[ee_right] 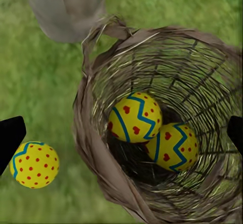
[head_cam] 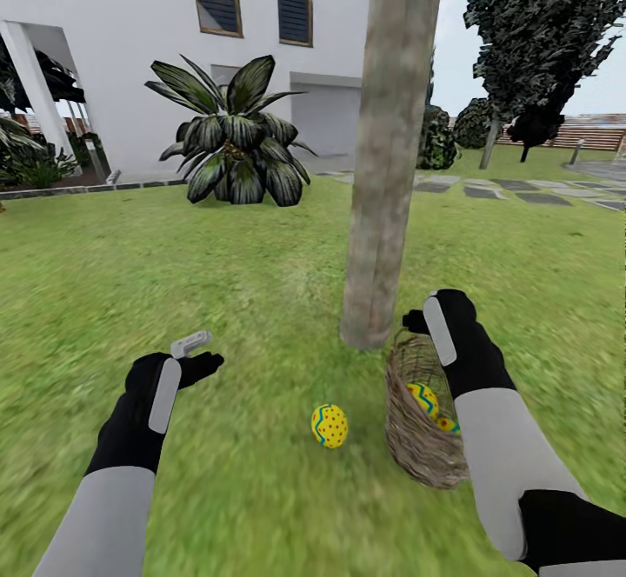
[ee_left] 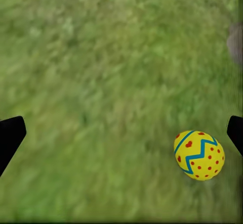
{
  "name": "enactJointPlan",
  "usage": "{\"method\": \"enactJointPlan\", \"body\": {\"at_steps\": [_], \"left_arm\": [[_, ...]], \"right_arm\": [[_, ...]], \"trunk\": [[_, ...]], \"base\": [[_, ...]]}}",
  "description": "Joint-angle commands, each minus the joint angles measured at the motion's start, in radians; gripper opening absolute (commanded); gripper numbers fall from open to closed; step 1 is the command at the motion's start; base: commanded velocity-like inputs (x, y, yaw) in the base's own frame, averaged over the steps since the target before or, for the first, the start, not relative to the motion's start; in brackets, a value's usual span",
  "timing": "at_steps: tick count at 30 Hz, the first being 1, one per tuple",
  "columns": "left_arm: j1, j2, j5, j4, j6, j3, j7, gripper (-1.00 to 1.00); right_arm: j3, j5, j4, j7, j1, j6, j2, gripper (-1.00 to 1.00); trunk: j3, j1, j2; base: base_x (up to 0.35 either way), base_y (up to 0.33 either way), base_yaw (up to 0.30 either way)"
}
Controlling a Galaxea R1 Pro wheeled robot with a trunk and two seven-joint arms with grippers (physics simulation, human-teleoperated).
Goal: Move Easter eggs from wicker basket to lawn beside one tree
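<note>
Both grippers are wide apart and hold nothing. Up above the green grass lawn (head_cam: 217,255), the left gripper (head_cam: 198,349) hangs with its black fingers (ee_left: 10,135) far apart. One small yellow egg with blue zigzag bands and red dots (head_cam: 329,426) lies on the grass. It is off to the right of the left gripper and just beside the basket, not touching it. From the left wrist camera this egg (ee_left: 199,154) sits close to one fingertip, with grass all around it.

Over the round brown woven wicker basket (head_cam: 419,438) hangs the right gripper (head_cam: 416,321). Its black fingers (ee_right: 11,135) are spread wide on both sides of the basket's mouth. The basket (ee_right: 96,153) stands on the grass right next to the foot of the tall tree with the thick pale grey-brown trunk (head_cam: 391,142). Two more yellow eggs with blue zigzags and red dots lie deep inside it, touching each other: one egg (ee_right: 134,117) and the other egg (ee_right: 173,146). The egg on the grass (ee_right: 34,165) shows beside the basket there too.

Behind the tree stand a low spiky dark-leaved plant (head_cam: 235,138) and a white house (head_cam: 130,64). Grey stepping stones (head_cam: 504,190) and a dark tree (head_cam: 539,38) are far off to the right.
</note>
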Motion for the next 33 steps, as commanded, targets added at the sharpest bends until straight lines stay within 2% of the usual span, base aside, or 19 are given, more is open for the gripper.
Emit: {"method": "enactJointPlan", "body": {"at_steps": [1, 10, 17, 26, 31, 33], "left_arm": [[-0.001, -0.001, 0.011, -0.001, 0.004, 0.002, 0.009, 1.0], [-0.001, -0.016, 0.009, 0.014, 0.004, 0.002, 0.012, 1.0], [-0.001, -0.021, 0.009, 0.014, 0.004, 0.002, 0.012, 1.0], [-0.001, -0.016, 0.011, 0.004, 0.004, 0.004, 0.008, 1.0], [-0.001, -0.013, 0.015, -0.077, 0.013, 0.027, 0.007, 1.0], [-0.001, -0.014, 0.014, -0.106, 0.013, 0.035, 0.01, 1.0]], "right_arm": [[-0.001, -0.013, -0.003, -0.008, 0.0, 0.0, -0.001, 1.0], [-0.001, -0.013, 0.0, 0.001, 0.001, -0.004, -0.014, 1.0], [0.001, -0.01, 0.003, 0.069, 0.006, -0.004, -0.035, 1.0], [0.002, -0.01, 0.005, 0.097, 0.037, -0.019, -0.038, 1.0], [0.005, -0.011, 0.009, 0.108, 0.051, -0.017, -0.031, 1.0], [0.02, -0.011, 0.03, 0.116, 0.051, -0.012, -0.032, 1.0]], "trunk": [[-0.001, 0.0, 0.0], [-0.001, 0.0, 0.0], [-0.001, 0.0, 0.0], [-0.001, 0.0, 0.0], [-0.001, 0.0, 0.0], [-0.001, 0.0, 0.0]], "base": [[-0.001, -0.321, 0.0], [0.0, -0.321, 0.0], [0.0, -0.321, 0.0], [0.0, -0.249, 0.0], [0.0, -0.012, 0.0], [0.0, -0.001, 0.0]]}}
